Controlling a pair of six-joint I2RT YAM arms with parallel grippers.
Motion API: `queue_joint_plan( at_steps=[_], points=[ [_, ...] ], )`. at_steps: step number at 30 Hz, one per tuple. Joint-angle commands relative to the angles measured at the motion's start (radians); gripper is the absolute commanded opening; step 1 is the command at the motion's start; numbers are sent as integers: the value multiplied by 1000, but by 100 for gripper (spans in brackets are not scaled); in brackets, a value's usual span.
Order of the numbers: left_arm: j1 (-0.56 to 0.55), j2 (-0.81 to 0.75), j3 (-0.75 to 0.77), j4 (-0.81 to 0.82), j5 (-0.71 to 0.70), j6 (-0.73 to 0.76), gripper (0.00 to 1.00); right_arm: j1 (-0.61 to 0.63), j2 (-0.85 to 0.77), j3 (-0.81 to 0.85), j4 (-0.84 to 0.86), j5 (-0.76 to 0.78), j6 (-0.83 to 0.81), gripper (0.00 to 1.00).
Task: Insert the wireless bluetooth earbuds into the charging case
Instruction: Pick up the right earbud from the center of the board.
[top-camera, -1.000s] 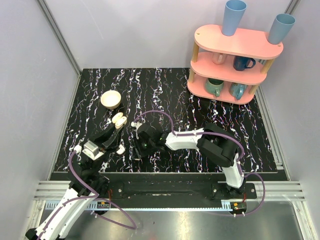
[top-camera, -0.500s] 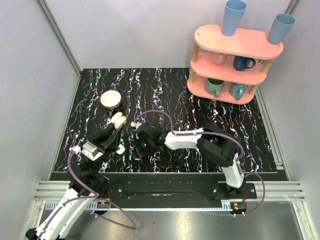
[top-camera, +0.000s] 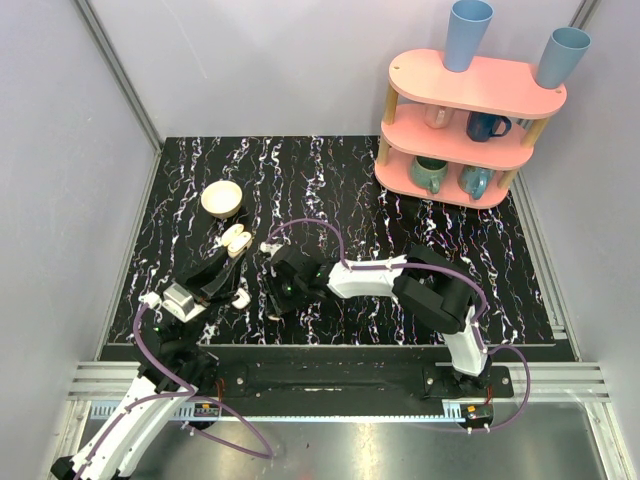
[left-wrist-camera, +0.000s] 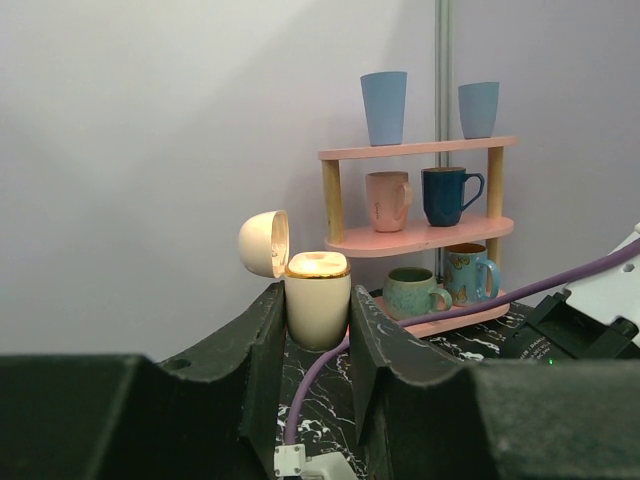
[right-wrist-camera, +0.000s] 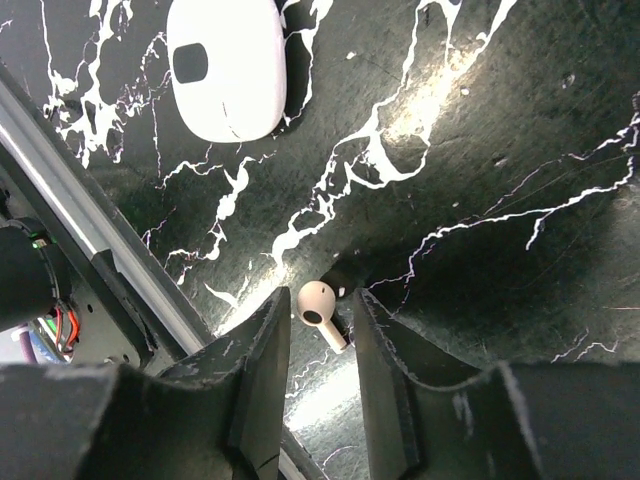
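A cream charging case (left-wrist-camera: 318, 300) stands upright with its lid flipped open, and my left gripper (left-wrist-camera: 314, 325) is shut on its body. In the top view this case (top-camera: 237, 240) sits at the left gripper's (top-camera: 231, 252) tips. One white earbud (right-wrist-camera: 318, 303) with a short stem lies on the black marbled table between the fingers of my right gripper (right-wrist-camera: 319, 320). The jaws stand a little apart, with a thin gap on each side of the earbud. From above, the right gripper (top-camera: 277, 300) points down near the table's front edge.
A white rounded case with a dark spot (right-wrist-camera: 225, 65) lies just beyond the right gripper, next to the left arm (top-camera: 241, 297). A cream bowl (top-camera: 222, 198) is at the back left. A pink shelf (top-camera: 470, 120) with mugs is at the back right. The front rail (right-wrist-camera: 60, 170) is close by.
My right wrist has edged a little to the left over the earbud. The left arm holds the case still.
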Motion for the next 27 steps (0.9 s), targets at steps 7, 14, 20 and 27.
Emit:
queue_joint_plan(
  at_steps=[7, 14, 20, 27],
  points=[
    [1, -87, -6, 46, -10, -9, 0, 18, 32, 51, -24, 25, -17, 38],
    [1, -93, -4, 39, -11, -11, 0, 18, 15, 42, -30, 25, -23, 39],
    [1, -91, -7, 46, -8, -12, 0, 29, 1, 37, -42, 37, -34, 41],
    [1, -95, -9, 44, -8, -14, 0, 33, -7, 34, -53, 58, -31, 41]
  ],
)
